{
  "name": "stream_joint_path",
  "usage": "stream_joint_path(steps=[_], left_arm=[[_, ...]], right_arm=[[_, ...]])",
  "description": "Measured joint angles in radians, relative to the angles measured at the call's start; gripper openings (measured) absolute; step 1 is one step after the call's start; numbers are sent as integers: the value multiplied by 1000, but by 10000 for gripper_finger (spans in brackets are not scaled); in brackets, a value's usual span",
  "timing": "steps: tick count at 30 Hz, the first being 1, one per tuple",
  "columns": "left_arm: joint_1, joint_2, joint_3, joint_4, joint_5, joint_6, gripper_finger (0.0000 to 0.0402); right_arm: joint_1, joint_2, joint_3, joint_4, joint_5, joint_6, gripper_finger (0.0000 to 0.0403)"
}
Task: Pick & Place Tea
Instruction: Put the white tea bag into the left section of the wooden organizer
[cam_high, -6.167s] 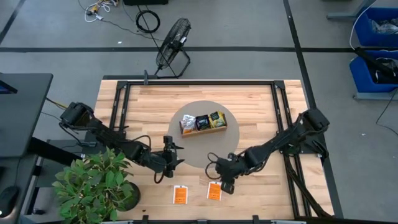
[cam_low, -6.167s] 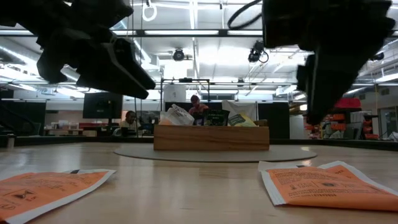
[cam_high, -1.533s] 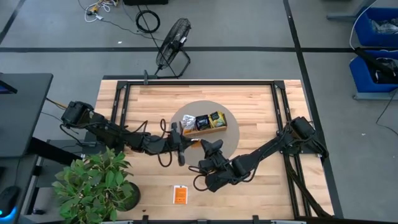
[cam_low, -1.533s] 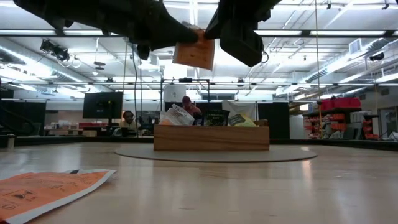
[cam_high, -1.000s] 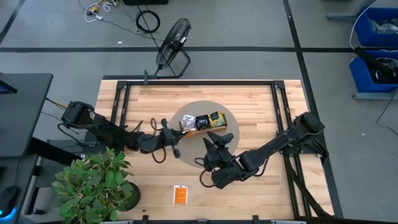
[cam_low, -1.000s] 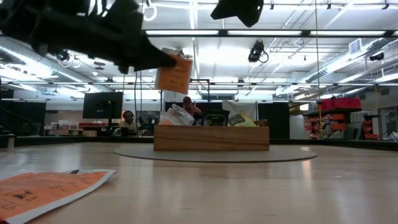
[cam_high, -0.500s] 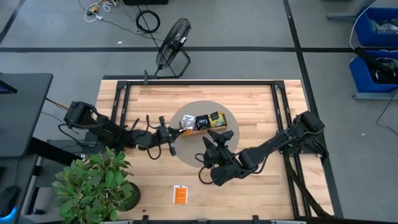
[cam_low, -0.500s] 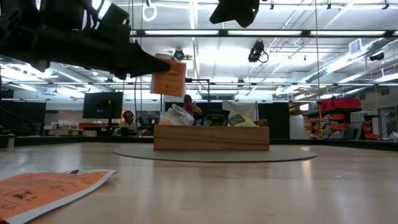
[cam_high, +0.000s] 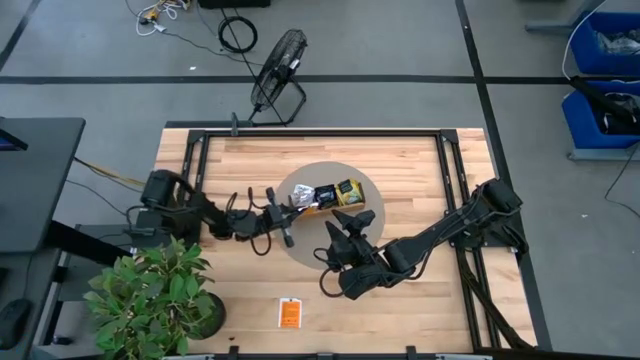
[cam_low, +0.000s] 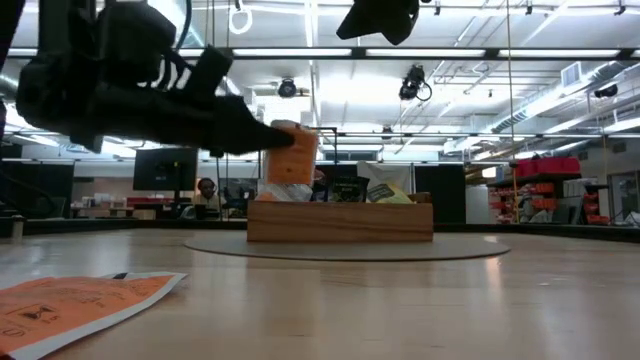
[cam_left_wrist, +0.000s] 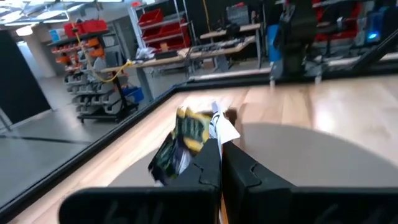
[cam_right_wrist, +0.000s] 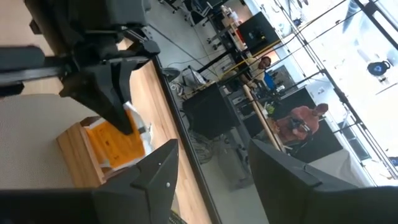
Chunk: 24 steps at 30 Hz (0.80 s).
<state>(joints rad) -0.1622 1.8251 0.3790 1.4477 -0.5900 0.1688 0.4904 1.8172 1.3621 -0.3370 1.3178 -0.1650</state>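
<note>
left gripper (cam_low: 262, 138): clamped tight on an orange tea packet (cam_low: 293, 155), carrying it just above the left end of the wooden tray (cam_low: 340, 221); hold looks like a pinch on the packet's edge so it hangs flat-on, ready to drop into the end compartment.
orange tea packet: thin, flat, square, paper-like, printed face; in the right wrist view it sits right at the tray's end, but whether it touches the wood, cannot tell.
right gripper (cam_high: 347, 232): fingers part open, nothing between them, parked over the near rim of the round mat (cam_high: 372, 216); judged clear of the drop so the left arm has room.
wooden tray: long, light wood, compartmented, at the mat's centre; holds a white crinkled packet (cam_high: 303, 194), a dark packet (cam_high: 325, 195) and a yellow-green packet (cam_high: 347, 189), all standing on edge.
round mat: grey, matte, thin disc on the table's middle.
second orange packet (cam_high: 290, 313): lying flat near the table's near edge, well apart from the tray, not yet picked.
table (cam_high: 420, 170): pale wood planks, black metal frame along the edges.
step judged: placing; one packet left after.
</note>
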Motion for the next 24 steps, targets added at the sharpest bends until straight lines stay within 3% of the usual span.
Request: stream_joint_path(steps=[9,24], left_arm=[[42,105,2,78,-1,27,2],[61,107,2,19,-82,65,2]], right_arm=[[0,0,0,-3,-2,0,203],[0,0,-1,-10,-36,9,203]])
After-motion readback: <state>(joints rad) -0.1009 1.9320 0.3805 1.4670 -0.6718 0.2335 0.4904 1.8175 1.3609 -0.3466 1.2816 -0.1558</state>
